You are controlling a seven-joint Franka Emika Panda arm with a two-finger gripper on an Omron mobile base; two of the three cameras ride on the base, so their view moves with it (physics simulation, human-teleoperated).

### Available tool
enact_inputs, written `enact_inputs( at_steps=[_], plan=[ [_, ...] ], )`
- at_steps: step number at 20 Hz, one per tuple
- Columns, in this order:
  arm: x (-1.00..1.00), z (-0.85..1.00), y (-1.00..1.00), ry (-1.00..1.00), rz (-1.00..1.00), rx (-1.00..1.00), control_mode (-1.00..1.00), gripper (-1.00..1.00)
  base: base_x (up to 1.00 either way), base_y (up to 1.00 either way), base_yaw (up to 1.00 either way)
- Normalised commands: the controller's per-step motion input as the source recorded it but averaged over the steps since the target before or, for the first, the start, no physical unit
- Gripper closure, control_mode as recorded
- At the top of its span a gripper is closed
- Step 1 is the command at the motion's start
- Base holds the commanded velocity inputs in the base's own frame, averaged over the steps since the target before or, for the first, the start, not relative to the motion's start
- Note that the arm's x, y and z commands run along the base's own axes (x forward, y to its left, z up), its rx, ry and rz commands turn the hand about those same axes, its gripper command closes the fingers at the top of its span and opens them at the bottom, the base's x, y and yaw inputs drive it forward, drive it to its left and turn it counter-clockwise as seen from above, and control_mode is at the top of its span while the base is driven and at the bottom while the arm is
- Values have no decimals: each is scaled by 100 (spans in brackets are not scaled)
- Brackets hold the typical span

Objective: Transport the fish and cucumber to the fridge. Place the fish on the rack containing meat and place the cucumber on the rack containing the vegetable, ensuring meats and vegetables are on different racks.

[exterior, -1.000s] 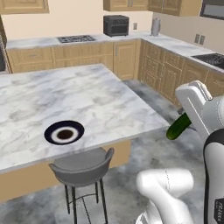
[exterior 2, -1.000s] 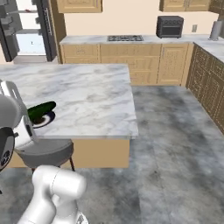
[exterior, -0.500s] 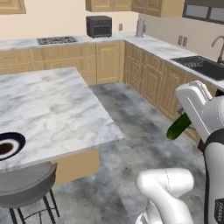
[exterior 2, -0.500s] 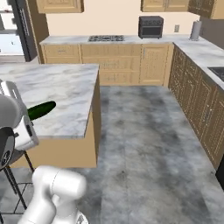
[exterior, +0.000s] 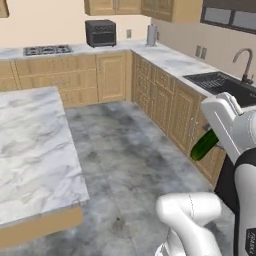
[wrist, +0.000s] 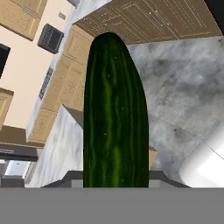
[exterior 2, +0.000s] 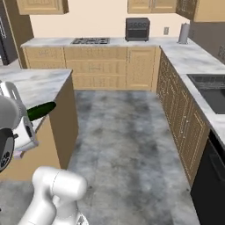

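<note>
White arm folded back over its base, wrist raised, jaws clamped on the cucumber (wrist: pixel 114 113)

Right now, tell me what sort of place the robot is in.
A home kitchen, rendered: wooden cabinets under marble counters, a gas cooktop beside a black microwave, a sink with a faucet, and a marble island.

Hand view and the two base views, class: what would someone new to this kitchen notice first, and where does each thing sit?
The dark green cucumber stands out first: held in the shut jaws, it rises up the middle of the hand view and pokes out beside the white arm in the left base view. Next comes the marble island counter at left, then the black microwave on the far counter.
</note>
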Motion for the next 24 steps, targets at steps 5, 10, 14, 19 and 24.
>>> enact_inputs(
  at_steps=[5,10,14,19,24],
  plan=[
    [0,0,0,0,0,0,100,100,100,-100,9],
    [0,0,0,0,0,0,100,100,100,-44,5],
    [0,0,0,0,0,0,100,100,100,1,0],
    [0,0,0,0,0,0,100,100,100,0,1],
    [0,0,0,0,0,0,100,100,100,0,4]
  ],
)
